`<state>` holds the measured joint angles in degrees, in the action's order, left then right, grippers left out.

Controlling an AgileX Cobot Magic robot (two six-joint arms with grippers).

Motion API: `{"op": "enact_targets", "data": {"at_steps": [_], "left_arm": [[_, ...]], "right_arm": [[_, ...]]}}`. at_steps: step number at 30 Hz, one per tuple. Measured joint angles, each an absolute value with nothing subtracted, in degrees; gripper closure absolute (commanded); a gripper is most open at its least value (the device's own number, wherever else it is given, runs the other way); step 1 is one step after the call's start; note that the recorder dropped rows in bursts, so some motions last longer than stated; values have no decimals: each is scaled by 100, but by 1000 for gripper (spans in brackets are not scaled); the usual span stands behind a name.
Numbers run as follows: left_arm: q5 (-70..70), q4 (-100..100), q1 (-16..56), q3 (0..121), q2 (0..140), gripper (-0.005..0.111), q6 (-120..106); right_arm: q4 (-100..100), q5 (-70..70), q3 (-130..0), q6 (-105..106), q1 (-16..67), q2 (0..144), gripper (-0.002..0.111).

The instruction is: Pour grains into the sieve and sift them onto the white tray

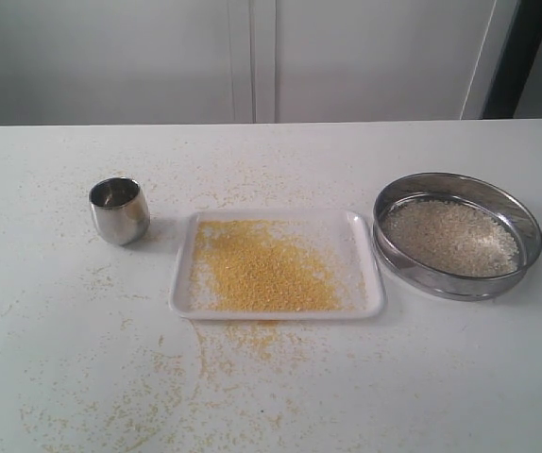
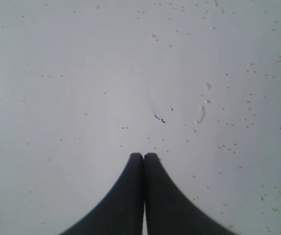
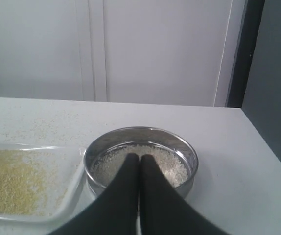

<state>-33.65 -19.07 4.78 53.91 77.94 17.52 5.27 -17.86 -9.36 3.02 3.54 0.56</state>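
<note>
Closest in, both end effectors are closed with nothing between their dark, tapered, matte fingers (image 2: 126, 205). The left end effector (image 2: 143, 155) hangs over bare, speckled surface (image 2: 72, 73) with no task thing in its view. The right end effector (image 3: 140, 156) points straight at the sieve (image 3: 140, 136), which lies close ahead at its twelve o'clock, so the right arm looks much the nearer for any further handling; being round, the sieve offers no long axis, only a thin steel rim. From the outside camera, stray yellow specks (image 1: 252, 340) litter the surface thickest at six o'clock of the tray (image 1: 276, 312), a flat white piece with rounded corners and a low rim, long axis running nine to three. Fine yellow grains (image 1: 257, 269) cover it in a thin sandy bed. At its three o'clock, just beside it, whether touching I cannot tell, the sieve holds coarser white grains (image 1: 452, 236) inside. At ten o'clock stands a small polished steel cup (image 1: 119, 209), upright. Sifting looks finished.
</note>
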Motion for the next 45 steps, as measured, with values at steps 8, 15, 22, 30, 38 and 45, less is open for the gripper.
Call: {"op": "enact_targets", "data": {"at_steps": [8,15,22,30,38,45], "left_arm": [[-3365,-1907,478,5391,7794,107,1752],[-3365,-1907,478,5391,7794,107,1752],[-3365,-1907,478,5391,7794,107,1752],[-3365,-1907,478,5391,7794,107,1752],[-3365,-1907,478,5391,7794,107,1752],[-3281,-1423,478,5391,7450,107,1752]], "right_arm": [[481,-1571,-64,302,354,31,108],[478,-1900,-26,302,354,31,108],[478,-1921,-26,302,354,31,108],[478,-1927,-26,302,354,31,108],[478,-1936,-26,302,354,31,108],[478,-1936,-26,302,354,31,108]]}}
